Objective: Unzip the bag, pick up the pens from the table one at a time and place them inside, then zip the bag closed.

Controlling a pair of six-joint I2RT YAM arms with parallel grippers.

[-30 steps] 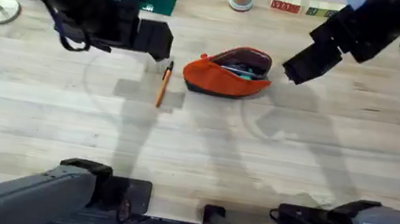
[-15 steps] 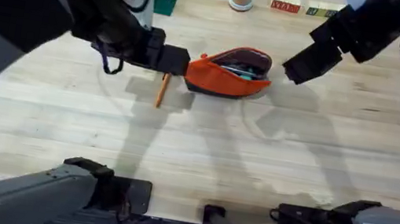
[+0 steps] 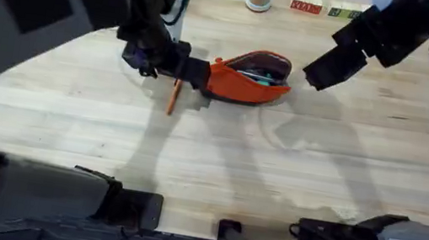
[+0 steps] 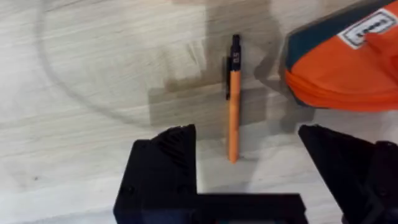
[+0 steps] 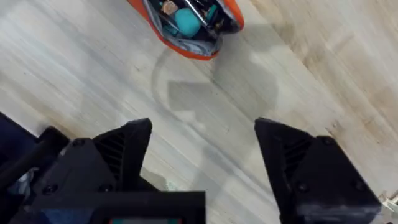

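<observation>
The orange pen [image 4: 233, 112] is seen lying flat on the table [image 3: 216, 163], just beside the bag's [image 3: 248, 77] left end. The left gripper [image 4: 249, 168] is held above it, fingers spread wide and empty, the pen's near tip between them. The bag lies unzipped, with contents visible inside. The right gripper [image 5: 202, 155] is held wide open and empty, to the bag's right. Bare wood is left in front of the bag.
</observation>
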